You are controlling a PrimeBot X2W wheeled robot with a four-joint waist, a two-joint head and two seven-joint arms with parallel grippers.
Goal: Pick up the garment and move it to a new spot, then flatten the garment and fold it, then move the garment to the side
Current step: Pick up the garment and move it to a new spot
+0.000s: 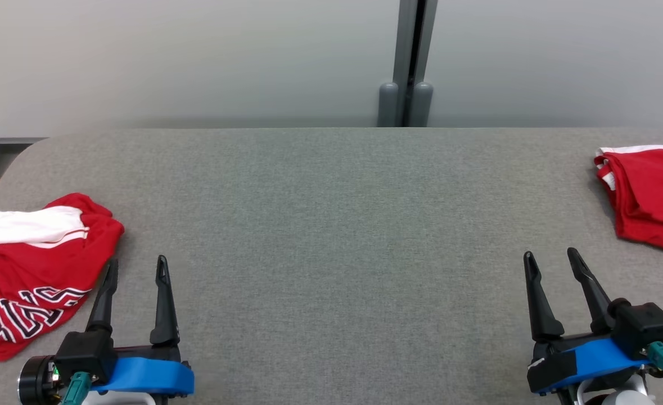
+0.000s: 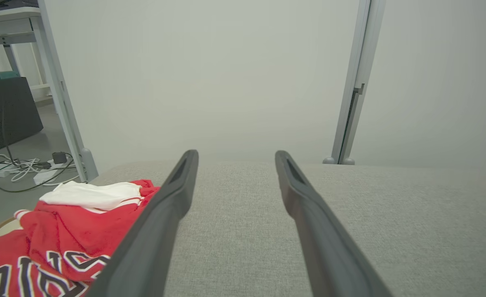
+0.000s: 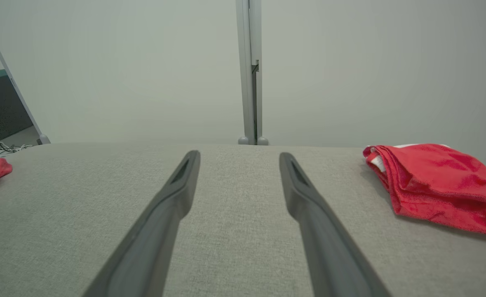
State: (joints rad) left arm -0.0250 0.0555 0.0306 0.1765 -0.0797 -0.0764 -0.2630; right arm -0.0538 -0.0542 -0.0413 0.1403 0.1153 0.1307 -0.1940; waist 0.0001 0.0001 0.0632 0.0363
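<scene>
The jersey (image 1: 39, 270) lay in a loose, crumpled heap just left of the left tool (image 1: 138, 260), its white panel and lettering facing up. Its red edge ran close along the tool's outer finger, and whether the two touched I could not tell. The heap looked unsorted, so it was probably the garment due to be lifted, and it sat within easy reach for that. The left tool's fingers stood apart and empty, pointing forward low over the bench (image 1: 331, 225). Between the two tools lay a wide flat stretch, likely the spot meant for spreading and folding. The right tool (image 1: 550, 253) likewise had its fingers spread with nothing between them. Ahead of it and off to its right, well apart, sat a folded garment (image 1: 652, 197) with its layers stacked. It had apparently been parked there as finished work, out of the folding space. Nothing was gripped yet.
</scene>
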